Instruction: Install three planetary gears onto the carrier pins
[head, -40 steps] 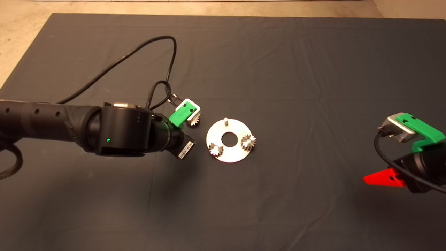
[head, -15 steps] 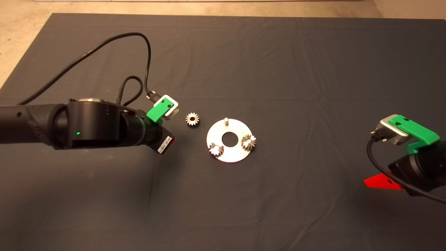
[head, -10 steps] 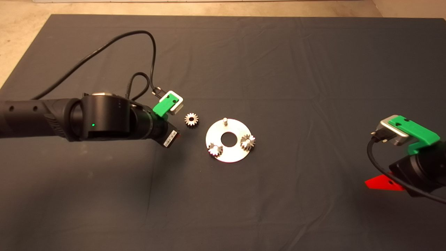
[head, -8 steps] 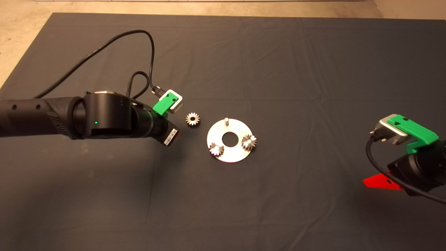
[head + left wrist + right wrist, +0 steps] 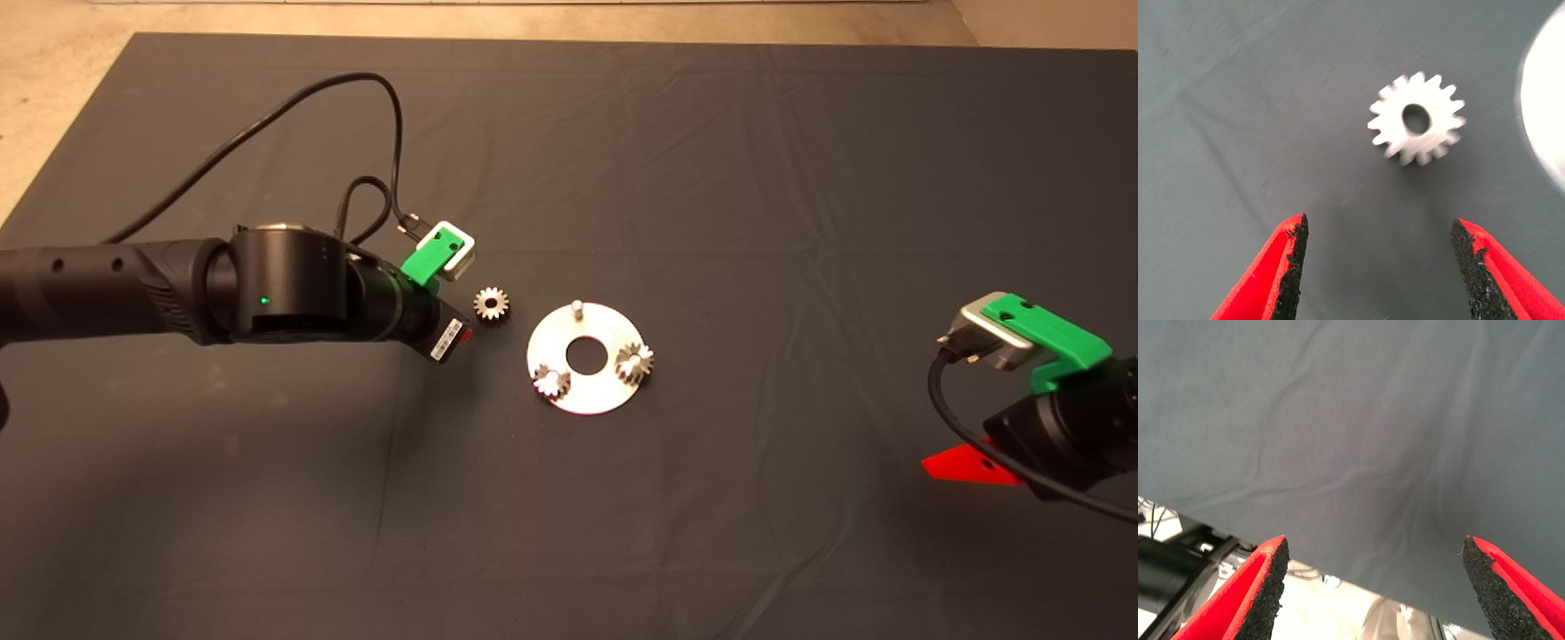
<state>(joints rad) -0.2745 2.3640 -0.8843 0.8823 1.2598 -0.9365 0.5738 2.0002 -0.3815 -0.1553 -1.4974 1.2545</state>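
L arm low over mat, pincer (image 5: 1375, 263) wide, just short of loose gear (image 5: 1417, 126); R parked.

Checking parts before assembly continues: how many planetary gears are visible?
3. Two gears sit on the disc, one at its near-left rim, one right of its hole; the third lies on the mat.

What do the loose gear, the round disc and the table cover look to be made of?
Loose gear: probably metal, silvery-grey with a matt sheen and crisp cut teeth. Disc: likely polished metal, flat, bright and reflective. Cover, a dark mat: apparently cloth, dull grey with soft creases and folds. The left gripper hangs open just short of the gear; the right gripper waits open at the mat's right edge.
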